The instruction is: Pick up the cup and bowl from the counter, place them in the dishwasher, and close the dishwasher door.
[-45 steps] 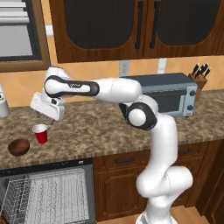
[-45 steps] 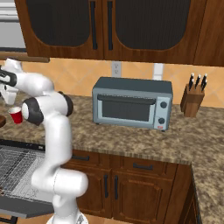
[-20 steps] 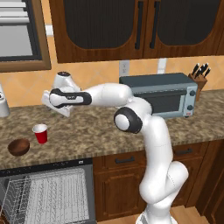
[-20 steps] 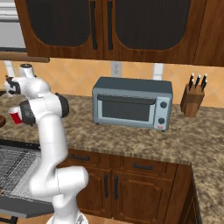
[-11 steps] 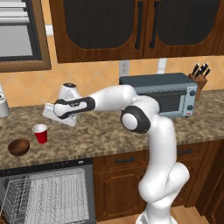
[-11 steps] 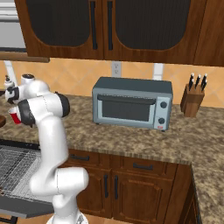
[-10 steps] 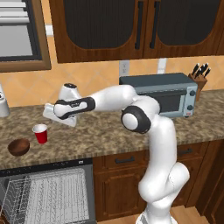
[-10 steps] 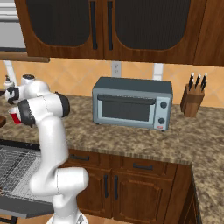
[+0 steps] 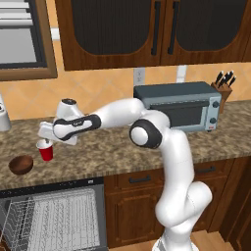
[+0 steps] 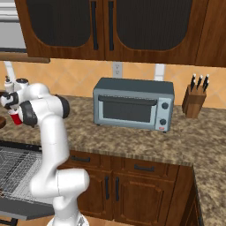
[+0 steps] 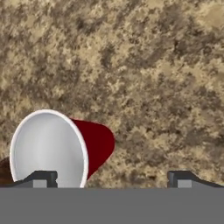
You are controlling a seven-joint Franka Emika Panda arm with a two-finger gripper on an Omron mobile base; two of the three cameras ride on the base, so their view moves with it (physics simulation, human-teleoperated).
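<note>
The red cup with its white rim stands upright on the granite counter, and the dark brown bowl lies just to its left. My gripper hangs open right above the cup, pointing down. In the hand view the cup sits under the left fingertip, off-centre between the open jaws of the gripper, with nothing held. The dishwasher below the counter stands open, its white wire racks showing. From the right base view the cup peeks out behind my arm.
A grey toaster oven stands at the back right of the counter, with a knife block beyond it. A white-grey canister is at the far left. The lowered dishwasher door juts out below the rack.
The hand has come down and a little left, from above the counter to just over the cup. Cup and bowl have not moved; the jaws stay open.
</note>
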